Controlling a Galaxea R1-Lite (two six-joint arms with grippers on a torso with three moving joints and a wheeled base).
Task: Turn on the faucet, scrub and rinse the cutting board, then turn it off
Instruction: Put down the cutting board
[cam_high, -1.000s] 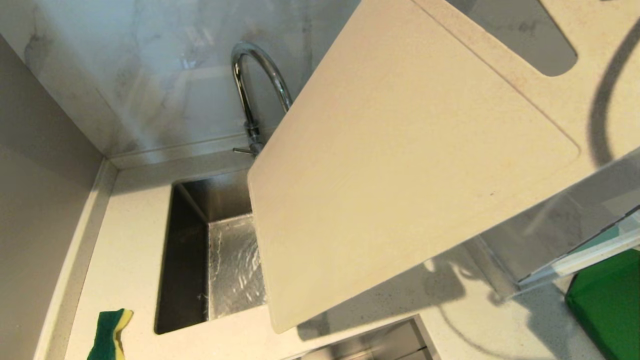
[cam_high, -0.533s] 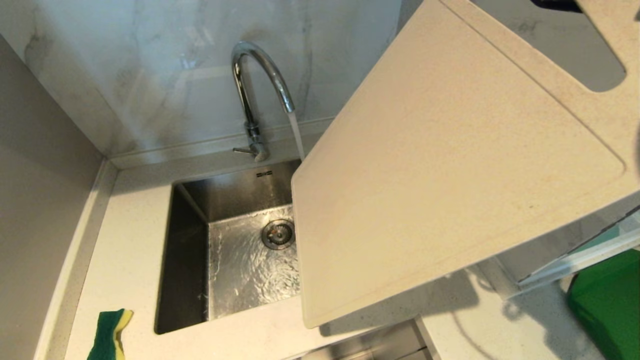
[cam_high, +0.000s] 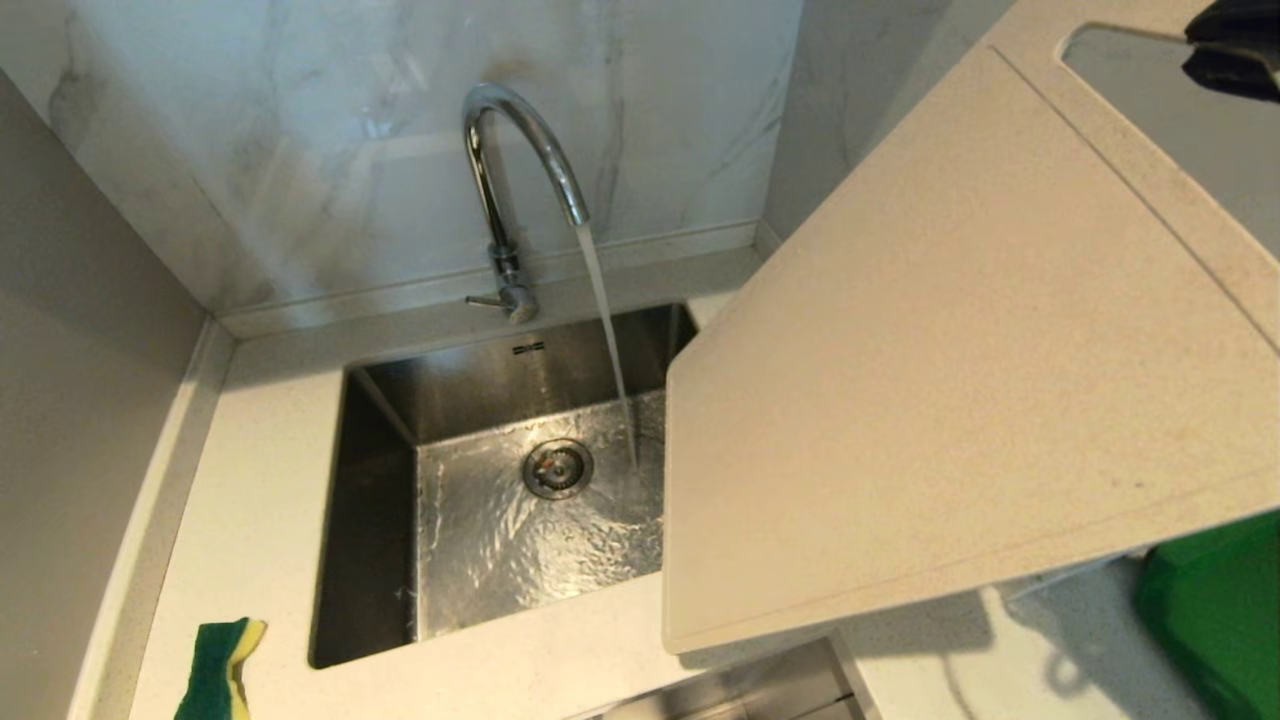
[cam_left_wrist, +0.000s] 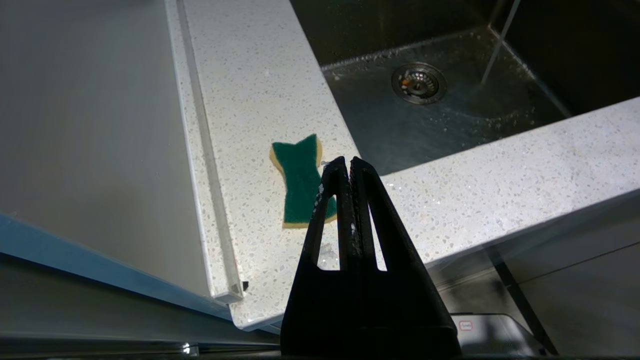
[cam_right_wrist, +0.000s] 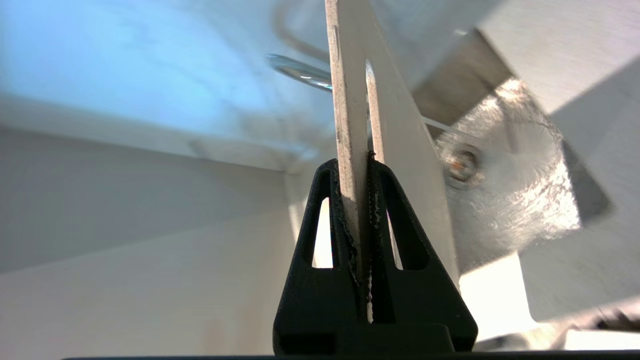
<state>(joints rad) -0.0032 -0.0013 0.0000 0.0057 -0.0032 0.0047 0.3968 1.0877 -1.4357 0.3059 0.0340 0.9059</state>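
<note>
The chrome faucet (cam_high: 515, 160) stands behind the sink, and a stream of water (cam_high: 605, 330) runs from its spout into the basin. The off-white cutting board (cam_high: 950, 380) hangs tilted in the air on the right, over the sink's right edge and the counter, clear of the stream. My right gripper (cam_right_wrist: 356, 162) is shut on the board's edge (cam_right_wrist: 350, 75) by the handle cutout, and shows as a black shape at the top right (cam_high: 1235, 50). My left gripper (cam_left_wrist: 347, 162) is shut and empty, low before the counter's front, near the sponge (cam_left_wrist: 298, 180).
The steel sink (cam_high: 380, 520) has wet floor and a round drain (cam_high: 557, 467). A green and yellow sponge (cam_high: 220, 665) lies on the counter at the sink's left front. A green mat (cam_high: 1215, 620) lies at the far right. Walls close the back and left.
The board has swung to the right with my right gripper, out from under the spout. The drain and the falling water now show. The left arm has kept still.
</note>
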